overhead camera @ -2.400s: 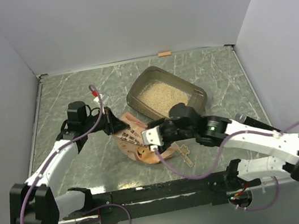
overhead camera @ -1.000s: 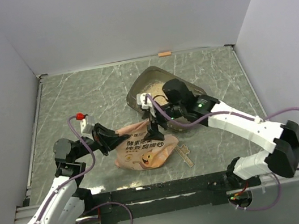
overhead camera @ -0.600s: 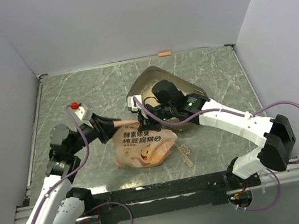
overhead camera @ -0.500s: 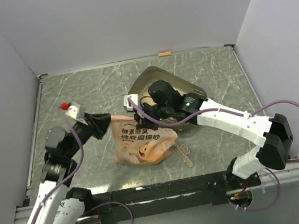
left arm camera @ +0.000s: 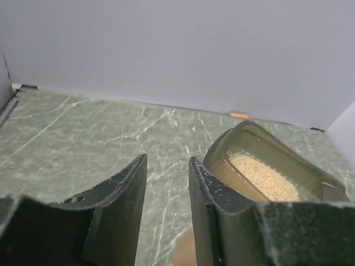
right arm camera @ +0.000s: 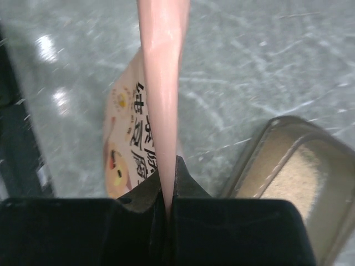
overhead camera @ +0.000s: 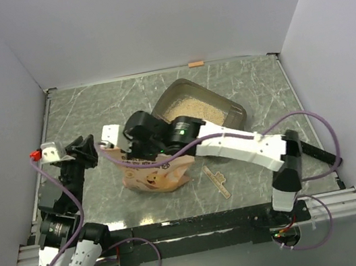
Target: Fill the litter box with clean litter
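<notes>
With my right gripper point(right arm camera: 168, 194) clamped on only the orange bag's point(overhead camera: 158, 175) thin edge, lower left of the centre-frame litter box point(overhead camera: 236, 115), and my left gripper point(left arm camera: 166, 166) parted and empty, the film could slip and spill its contents.

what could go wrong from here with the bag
The right claw pinches only a thin fold of the orange bag, so it may slip free. The left claw stands open, clear of the bag, so nothing steadies it; its contents might spill on the table short of the litter box.
</notes>
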Robot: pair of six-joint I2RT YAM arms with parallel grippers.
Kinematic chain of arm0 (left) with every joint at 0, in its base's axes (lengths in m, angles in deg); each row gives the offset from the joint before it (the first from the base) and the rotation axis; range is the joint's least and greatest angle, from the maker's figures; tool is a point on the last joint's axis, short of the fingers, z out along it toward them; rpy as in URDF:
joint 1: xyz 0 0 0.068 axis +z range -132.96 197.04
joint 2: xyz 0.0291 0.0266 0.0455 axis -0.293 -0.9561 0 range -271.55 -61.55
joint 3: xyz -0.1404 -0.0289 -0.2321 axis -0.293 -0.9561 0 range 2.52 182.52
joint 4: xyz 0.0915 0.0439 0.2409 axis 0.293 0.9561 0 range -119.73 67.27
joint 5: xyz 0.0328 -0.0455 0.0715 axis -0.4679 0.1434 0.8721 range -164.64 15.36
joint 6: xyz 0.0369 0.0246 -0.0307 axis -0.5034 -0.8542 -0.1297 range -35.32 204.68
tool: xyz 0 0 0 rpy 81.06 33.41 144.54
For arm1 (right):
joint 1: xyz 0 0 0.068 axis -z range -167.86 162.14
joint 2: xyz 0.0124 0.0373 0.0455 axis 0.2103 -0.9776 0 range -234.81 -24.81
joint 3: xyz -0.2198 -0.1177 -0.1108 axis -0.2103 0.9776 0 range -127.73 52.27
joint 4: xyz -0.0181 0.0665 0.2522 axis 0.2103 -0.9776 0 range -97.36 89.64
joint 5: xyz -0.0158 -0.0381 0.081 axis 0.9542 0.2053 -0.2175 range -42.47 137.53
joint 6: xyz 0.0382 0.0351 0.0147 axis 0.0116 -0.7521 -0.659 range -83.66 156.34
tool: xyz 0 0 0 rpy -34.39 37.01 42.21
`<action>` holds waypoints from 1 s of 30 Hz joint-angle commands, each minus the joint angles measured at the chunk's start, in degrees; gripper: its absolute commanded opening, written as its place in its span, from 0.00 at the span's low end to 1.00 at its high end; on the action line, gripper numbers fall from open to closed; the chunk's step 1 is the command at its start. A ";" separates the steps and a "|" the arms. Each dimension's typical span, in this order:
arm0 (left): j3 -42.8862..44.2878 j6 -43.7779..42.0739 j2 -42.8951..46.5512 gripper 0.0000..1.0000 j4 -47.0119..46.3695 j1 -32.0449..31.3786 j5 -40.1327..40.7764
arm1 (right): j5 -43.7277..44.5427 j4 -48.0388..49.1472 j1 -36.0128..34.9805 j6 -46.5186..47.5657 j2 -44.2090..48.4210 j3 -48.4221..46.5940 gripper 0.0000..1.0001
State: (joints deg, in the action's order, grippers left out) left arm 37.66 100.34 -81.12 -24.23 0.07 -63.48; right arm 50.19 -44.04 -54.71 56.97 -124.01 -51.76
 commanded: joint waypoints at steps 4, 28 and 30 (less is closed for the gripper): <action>0.46 -0.37 -0.38 0.42 0.92 0.01 3.25 | 24.49 11.08 -2.06 2.83 -6.00 -16.90 0.00; 0.90 0.16 -1.17 0.42 1.53 0.01 3.34 | 17.66 13.63 -3.55 -10.16 -7.32 -7.06 0.00; 0.90 0.16 -1.26 0.42 1.45 0.01 3.43 | 16.42 14.06 -3.46 -10.95 -6.10 -6.28 0.10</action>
State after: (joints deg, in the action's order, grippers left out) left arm 37.66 100.41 -81.80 -22.46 0.07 -61.12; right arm 70.38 -34.49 -57.61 50.61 -137.06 -58.14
